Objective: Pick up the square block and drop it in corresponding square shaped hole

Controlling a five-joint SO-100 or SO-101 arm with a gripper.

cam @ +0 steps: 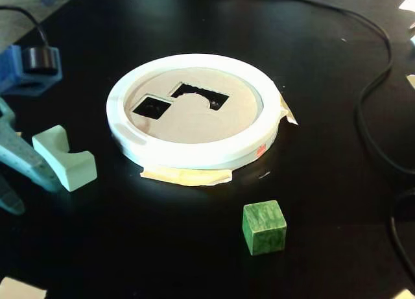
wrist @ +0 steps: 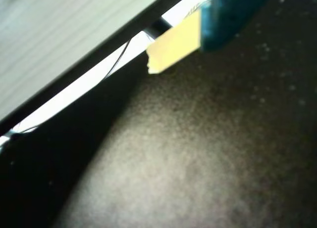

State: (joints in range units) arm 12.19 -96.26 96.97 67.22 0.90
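Since the green square block is sitting alone on the black table at roughly 5 o'clock from the white ring sorter in the fixed view, we'd say it hasn't been grabbed yet. The square hole is on the sorter's left side, about 10 o'clock from the block, next to a bigger odd-shaped cutout. The gripper hangs at the far left edge of that view, so the block lies toward its 4 o'clock, well apart, with a pale mint block just beside the arm. The block's a cube, so no long axis to fuss over. The jaws are a bit over half open, though the wrist view only shows a teal finger with tape, and bare table.
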